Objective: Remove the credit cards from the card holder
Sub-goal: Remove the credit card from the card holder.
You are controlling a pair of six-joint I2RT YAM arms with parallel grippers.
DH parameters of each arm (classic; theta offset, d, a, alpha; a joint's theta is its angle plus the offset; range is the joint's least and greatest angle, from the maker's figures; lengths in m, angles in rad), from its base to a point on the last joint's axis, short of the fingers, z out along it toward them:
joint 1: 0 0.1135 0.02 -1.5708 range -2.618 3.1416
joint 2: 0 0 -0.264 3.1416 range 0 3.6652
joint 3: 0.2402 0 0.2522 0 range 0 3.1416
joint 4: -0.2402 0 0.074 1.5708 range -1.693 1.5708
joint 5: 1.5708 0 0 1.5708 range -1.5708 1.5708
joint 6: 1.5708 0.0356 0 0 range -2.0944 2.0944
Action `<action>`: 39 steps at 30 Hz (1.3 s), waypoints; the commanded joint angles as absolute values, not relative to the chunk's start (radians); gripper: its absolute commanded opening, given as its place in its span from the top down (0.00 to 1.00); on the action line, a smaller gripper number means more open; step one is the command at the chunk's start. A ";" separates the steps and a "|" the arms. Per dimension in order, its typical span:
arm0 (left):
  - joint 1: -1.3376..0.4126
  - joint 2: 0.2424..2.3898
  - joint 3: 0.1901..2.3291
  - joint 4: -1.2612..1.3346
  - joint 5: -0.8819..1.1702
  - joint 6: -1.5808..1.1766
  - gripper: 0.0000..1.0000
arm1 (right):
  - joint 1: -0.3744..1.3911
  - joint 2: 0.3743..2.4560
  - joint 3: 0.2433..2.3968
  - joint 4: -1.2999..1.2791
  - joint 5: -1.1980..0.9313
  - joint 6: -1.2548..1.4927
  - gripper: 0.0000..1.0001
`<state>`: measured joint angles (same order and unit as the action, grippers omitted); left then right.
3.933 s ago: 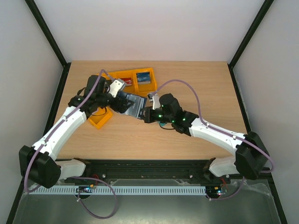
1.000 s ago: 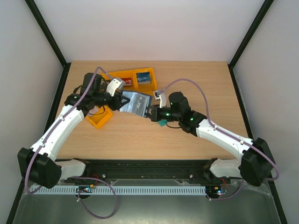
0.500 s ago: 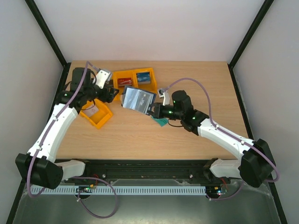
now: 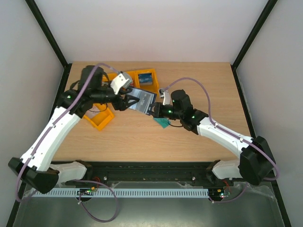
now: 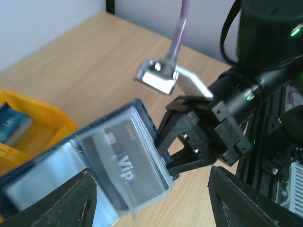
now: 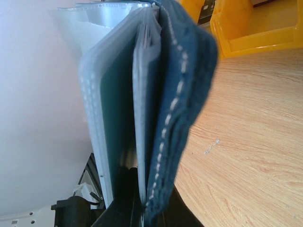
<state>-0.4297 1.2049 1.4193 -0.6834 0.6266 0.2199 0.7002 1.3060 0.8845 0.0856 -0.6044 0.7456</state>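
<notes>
Right jaws clamp card holder (image 6: 184, 71), tips hidden | left jaws spread

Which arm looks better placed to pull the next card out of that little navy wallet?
Left. The left claw is open beside the dark plastic "VIP" card in a clear sleeve of the navy card holder, while the right claw is shut on that holder's edge, busy holding it.

We are finding the navy card holder (image 4: 142, 100) standing open and tilted, just toward eleven o'clock of the table (image 4: 199, 85) centre. A dark VIP credit card (image 5: 131, 166) is sitting in its clear sleeve.
</notes>
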 commanded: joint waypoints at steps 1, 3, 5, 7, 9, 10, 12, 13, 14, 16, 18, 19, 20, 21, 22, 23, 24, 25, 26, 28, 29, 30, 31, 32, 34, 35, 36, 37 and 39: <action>-0.513 1.281 1.368 -0.674 0.501 0.159 0.33 | 0.699 1.319 0.935 0.112 -0.601 0.757 0.98; -0.539 1.301 1.360 -0.653 0.436 0.152 0.34 | 0.698 1.321 0.934 0.112 -0.604 0.762 0.98; -0.545 1.312 1.345 -0.634 0.431 0.144 0.35 | 0.699 1.320 0.934 0.114 -0.609 0.768 0.98; -0.549 1.316 1.323 -0.613 0.435 0.138 0.35 | 0.699 1.320 0.935 0.116 -0.616 0.769 0.98; -0.561 1.324 1.302 -0.597 0.418 0.134 0.36 | 0.699 1.325 0.937 0.115 -0.618 0.767 0.98; -0.569 1.331 1.296 -0.592 0.403 0.130 0.36 | 0.699 1.327 0.939 0.115 -0.618 0.767 0.98; -0.579 1.344 1.289 -0.590 0.380 0.120 0.33 | 0.699 1.331 0.941 0.118 -0.622 0.768 0.98; -0.581 1.347 1.287 -0.588 0.372 0.114 0.32 | 0.699 1.331 0.941 0.122 -0.624 0.768 0.98; -0.581 1.345 1.284 -0.583 0.360 0.112 0.32 | 0.698 1.332 0.940 0.123 -0.625 0.770 0.98; -0.580 1.342 1.272 -0.567 0.331 0.113 0.31 | 0.699 1.329 0.939 0.127 -0.625 0.771 0.98; -0.581 1.347 1.264 -0.556 0.297 0.110 0.31 | 0.699 1.329 0.939 0.131 -0.628 0.774 0.98; -0.584 1.354 1.264 -0.557 0.288 0.110 0.30 | 0.699 1.330 0.939 0.133 -0.630 0.775 0.98; -0.586 1.359 1.265 -0.559 0.282 0.111 0.29 | 0.699 1.330 0.939 0.134 -0.632 0.777 0.98; -0.588 1.364 1.265 -0.558 0.281 0.111 0.28 | 0.701 1.329 0.940 0.136 -0.632 0.778 0.98; -0.591 1.367 1.265 -0.557 0.279 0.111 0.27 | 0.701 1.329 0.940 0.137 -0.632 0.779 0.98; -0.592 1.369 1.268 -0.556 0.279 0.112 0.26 | 0.700 1.327 0.939 0.139 -0.631 0.777 0.98; -0.595 1.372 1.268 -0.557 0.277 0.112 0.24 | 0.700 1.327 0.938 0.139 -0.632 0.778 0.98; -0.599 1.375 1.270 -0.558 0.276 0.114 0.21 | 0.701 1.327 0.938 0.140 -0.631 0.778 0.98; -0.604 1.378 1.270 -0.562 0.281 0.122 0.17 | 0.701 1.328 0.938 0.139 -0.632 0.779 0.98; -0.614 1.382 1.269 -0.568 0.291 0.141 0.10 | 0.701 1.328 0.937 0.140 -0.632 0.778 0.98; -0.616 1.381 1.266 -0.569 0.297 0.146 0.09 | 0.702 1.329 0.937 0.139 -0.632 0.778 0.98; -0.617 1.379 1.262 -0.568 0.300 0.152 0.08 | 0.701 1.329 0.935 0.139 -0.631 0.776 0.98; -0.618 1.376 1.260 -0.568 0.300 0.156 0.07 | 0.702 1.327 0.935 0.139 -0.631 0.776 0.98; -0.618 1.375 1.257 -0.568 0.296 0.160 0.07 | 0.702 1.327 0.936 0.139 -0.631 0.776 0.98; -0.618 1.374 1.251 -0.566 0.284 0.165 0.08 | 0.702 1.326 0.935 0.141 -0.632 0.778 0.98; -0.618 1.374 1.249 -0.564 0.277 0.167 0.09 | 0.702 1.327 0.936 0.141 -0.633 0.777 0.98; -0.620 1.376 1.247 -0.563 0.266 0.167 0.11 | 0.703 1.326 0.936 0.142 -0.636 0.778 0.98; -0.619 1.374 1.243 -0.560 0.247 0.167 0.13 | 0.703 1.324 0.937 0.142 -0.635 0.777 0.98; -0.619 1.370 1.240 -0.556 0.216 0.167 0.14 | 0.702 1.318 0.935 0.142 -0.637 0.776 0.98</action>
